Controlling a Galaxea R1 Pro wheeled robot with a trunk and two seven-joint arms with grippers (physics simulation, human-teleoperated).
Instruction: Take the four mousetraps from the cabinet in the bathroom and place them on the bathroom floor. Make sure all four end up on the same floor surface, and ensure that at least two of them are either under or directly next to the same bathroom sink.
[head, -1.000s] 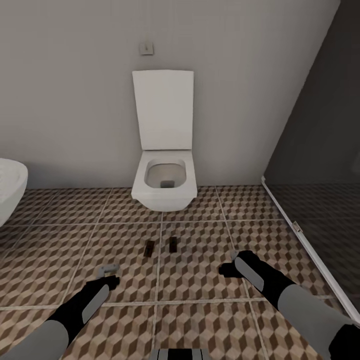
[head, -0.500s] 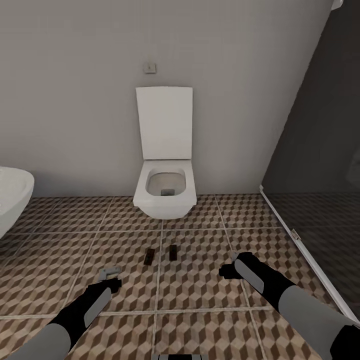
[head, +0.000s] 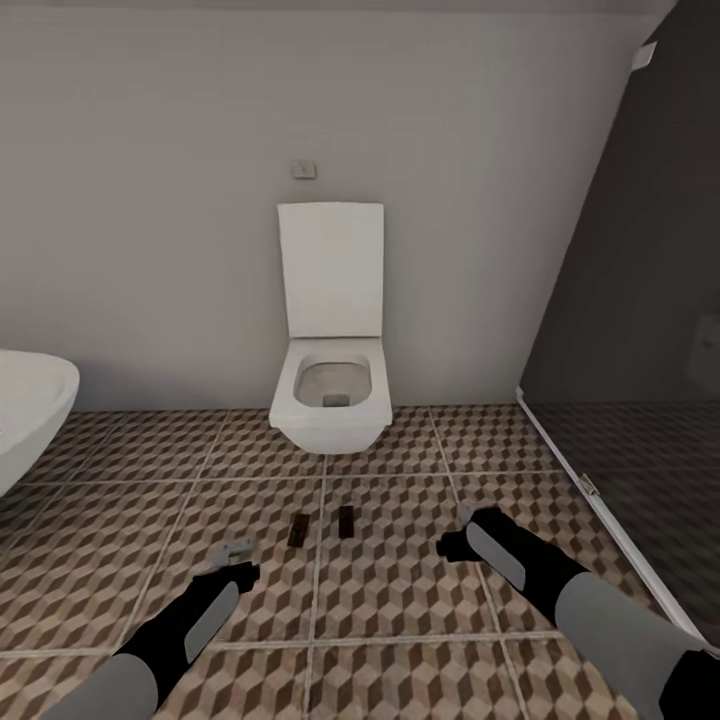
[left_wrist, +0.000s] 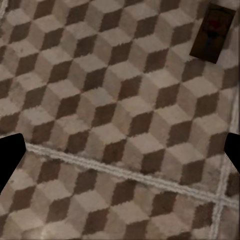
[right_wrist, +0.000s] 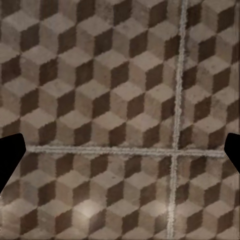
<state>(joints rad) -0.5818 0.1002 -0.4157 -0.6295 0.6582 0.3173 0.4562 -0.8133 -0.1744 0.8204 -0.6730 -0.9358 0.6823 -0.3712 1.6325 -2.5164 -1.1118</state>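
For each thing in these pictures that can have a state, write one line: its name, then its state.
Toilet: lid raised upright, bowl open.
Two mousetraps: flat on the bathroom floor, apart.
Left gripper: open, empty.
Right gripper: open, empty.
Sink: partly in view.

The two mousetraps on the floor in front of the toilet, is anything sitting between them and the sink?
Nothing visible does. Both mousetraps lie flat on the bathroom floor, and only bare patterned tile runs from them toward the sink.

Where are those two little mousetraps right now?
In the head view, both mousetraps lie side by side on the tiled floor, just before the toilet.
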